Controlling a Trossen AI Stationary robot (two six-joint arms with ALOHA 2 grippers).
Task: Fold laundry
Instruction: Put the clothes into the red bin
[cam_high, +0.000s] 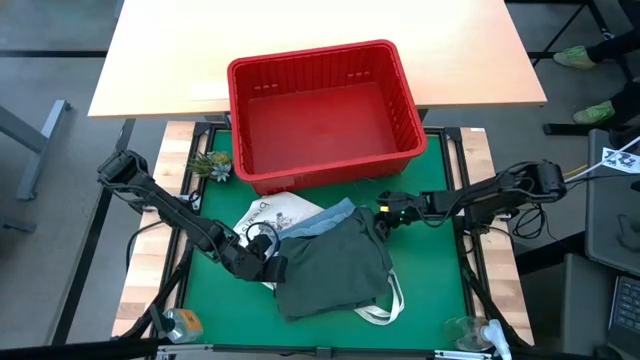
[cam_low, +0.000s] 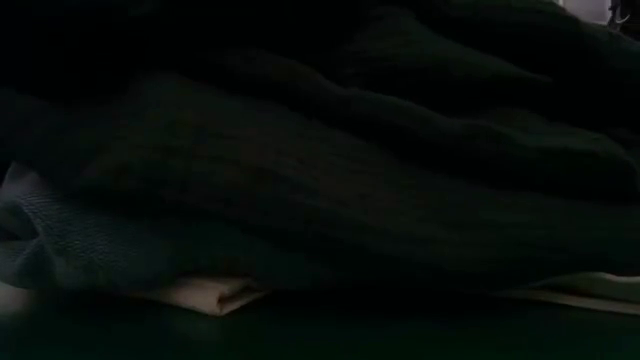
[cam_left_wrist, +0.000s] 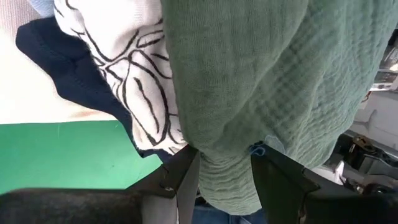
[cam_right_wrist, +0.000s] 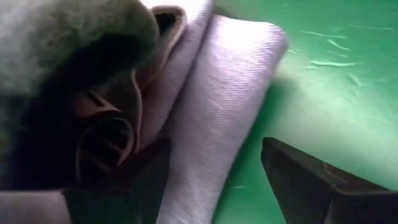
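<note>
Where crinkled, the olive garment (cam_left_wrist: 261, 93) bunches softly.

The bench (cam_high: 430, 260) has a green mat on top, with a dark frame around it. Near its centre lies a heap of laundry: a dark olive green garment (cam_high: 330, 265) on top, a light blue piece (cam_high: 325, 215) at its 12 o'clock edge, and a white cloth with dark leaf print (cam_high: 280, 212) towards 10 o'clock. White straps (cam_high: 385, 305) come out at 5 o'clock. A red slotted basket (cam_high: 325, 110) stands at the 12 o'clock end of the bench, partly over a light wooden table (cam_high: 170, 60) behind it.
</note>
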